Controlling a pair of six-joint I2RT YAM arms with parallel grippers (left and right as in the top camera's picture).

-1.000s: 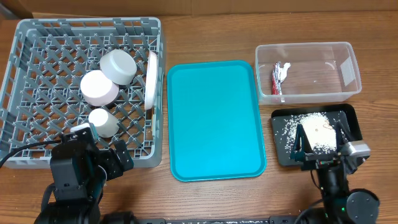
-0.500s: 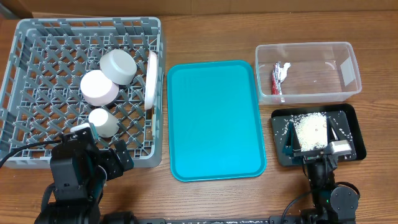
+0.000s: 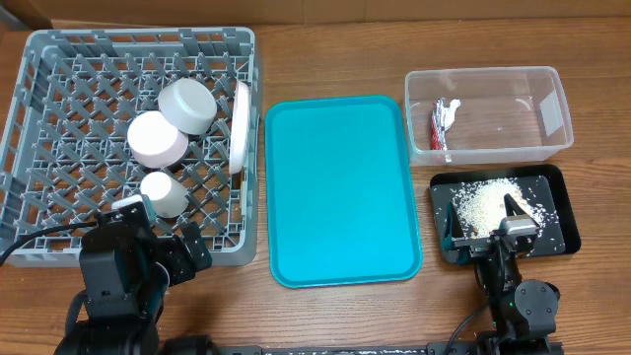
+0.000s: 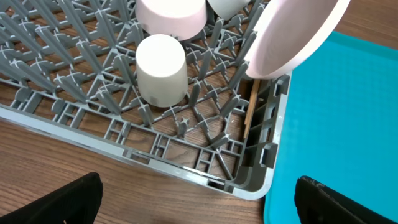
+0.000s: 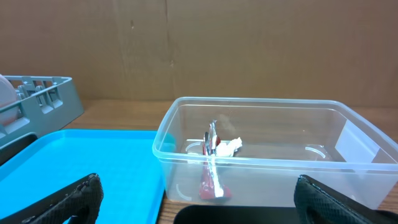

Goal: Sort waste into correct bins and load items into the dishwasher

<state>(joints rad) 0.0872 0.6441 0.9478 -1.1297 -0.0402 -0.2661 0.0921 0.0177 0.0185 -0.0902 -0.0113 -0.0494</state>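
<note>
The grey dishwasher rack (image 3: 138, 37) holds a white bowl (image 3: 187, 105), a whitish-pink bowl (image 3: 158, 138), a white cup (image 3: 164, 194) and a plate (image 3: 240, 126) on edge. In the left wrist view, chopsticks (image 4: 250, 112) lie in the rack by the plate (image 4: 292, 31), near the cup (image 4: 160, 68). The foil wrapper (image 3: 441, 123) sits in the clear tub (image 3: 488, 79). Rice (image 3: 483, 202) is heaped in the black tray (image 3: 560, 192). My left gripper (image 3: 163, 229) hangs open and empty over the rack's front right corner (image 4: 199, 205). My right gripper (image 3: 485, 232) stands open and empty at the black tray's near edge, facing the tub (image 5: 199, 202).
A large teal tray (image 3: 340, 187) lies between the rack and the two bins. In the right wrist view the tub (image 5: 267, 155) with the wrapper (image 5: 212, 168) stands ahead and the teal tray (image 5: 74, 162) to the left. A brown wall backs the table.
The right arm has come down and moved slightly left at the black tray. The left arm has not moved.
</note>
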